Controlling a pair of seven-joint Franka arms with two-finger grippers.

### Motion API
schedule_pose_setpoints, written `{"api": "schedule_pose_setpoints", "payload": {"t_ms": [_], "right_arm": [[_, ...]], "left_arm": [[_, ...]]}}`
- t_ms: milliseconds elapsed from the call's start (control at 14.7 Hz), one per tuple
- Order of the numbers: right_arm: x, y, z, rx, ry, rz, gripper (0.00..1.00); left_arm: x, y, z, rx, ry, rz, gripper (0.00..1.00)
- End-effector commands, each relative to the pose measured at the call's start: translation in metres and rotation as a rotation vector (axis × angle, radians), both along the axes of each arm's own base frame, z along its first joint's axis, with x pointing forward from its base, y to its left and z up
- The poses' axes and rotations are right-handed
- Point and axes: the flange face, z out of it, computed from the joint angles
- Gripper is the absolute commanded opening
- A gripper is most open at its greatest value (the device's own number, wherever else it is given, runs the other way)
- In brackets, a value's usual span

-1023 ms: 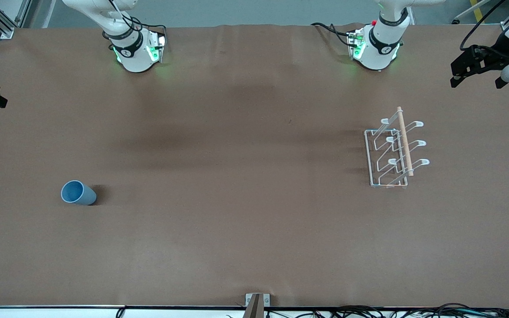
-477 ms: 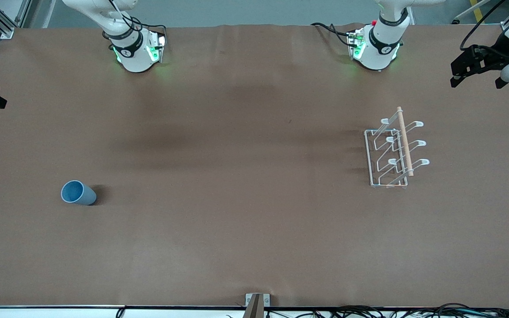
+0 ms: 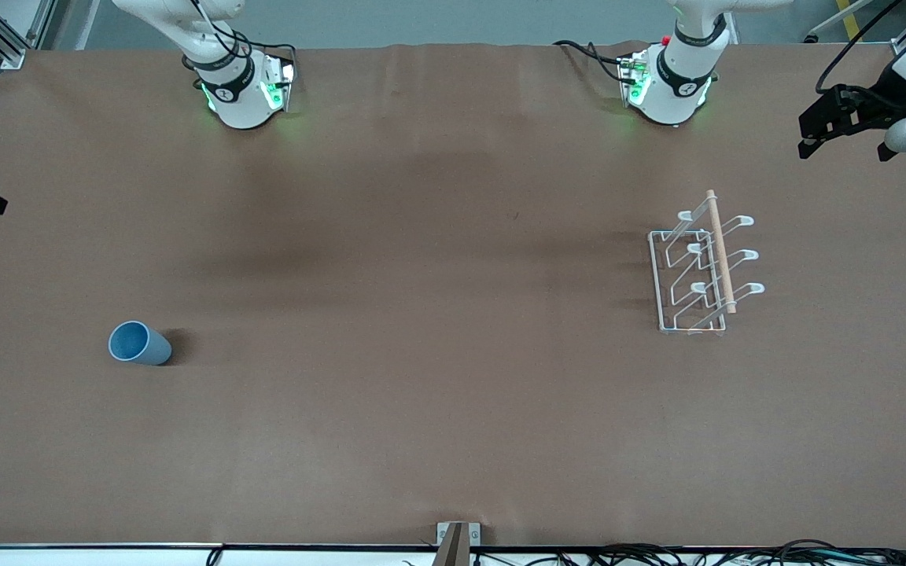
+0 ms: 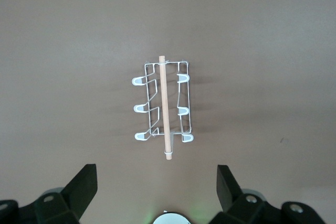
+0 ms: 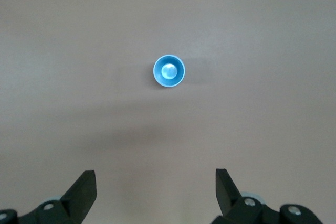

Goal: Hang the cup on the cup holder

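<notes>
A light-blue cup (image 3: 139,344) stands upright on the desk (image 3: 421,354) toward the right arm's end. The white cup holder (image 3: 703,271) sits well apart. Both grippers, left gripper (image 4: 156,182) and right gripper (image 5: 156,184), hang spread wide, partly cut off.

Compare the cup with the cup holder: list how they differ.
The cup is solid light blue and round; the cup holder is open white wire with a wooden rod. The cup sits toward the right arm's end, the cup holder toward the left arm's. Both rest on the table, untouched.
</notes>
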Motion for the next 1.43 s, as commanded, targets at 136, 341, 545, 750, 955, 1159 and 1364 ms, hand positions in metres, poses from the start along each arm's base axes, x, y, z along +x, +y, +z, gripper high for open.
{"api": "schedule_pose_setpoints", "payload": {"t_ms": [136,341,545,750,955,1159,1364], "right_arm": [[0.024,-0.017,-0.090,0.008,0.027,0.005,1.00],[0.050,-0.034,-0.150,0.008,0.055,-0.013,1.00],[0.069,-0.049,-0.208,0.003,0.061,-0.031,1.00],[0.075,-0.061,-0.260,-0.003,0.055,-0.047,0.99],[0.076,-0.062,-0.295,-0.007,0.024,-0.052,0.99],[0.079,-0.069,-0.328,0.028,0.018,-0.092,0.98],[0.080,-0.070,-0.354,0.036,0.030,-0.093,0.95]], "left_arm": [[0.002,-0.005,0.006,-0.003,-0.006,-0.018,1.00],[-0.001,-0.021,0.005,-0.003,-0.006,-0.036,1.00],[0.003,-0.024,0.001,-0.003,-0.003,-0.044,1.00],[0.008,-0.026,-0.005,-0.008,0.007,-0.046,1.00],[0.013,-0.027,-0.008,-0.011,-0.005,-0.048,1.00],[0.023,-0.021,-0.013,-0.014,-0.023,-0.052,1.00],[0.027,-0.021,-0.018,-0.017,-0.013,-0.052,1.00]]}}
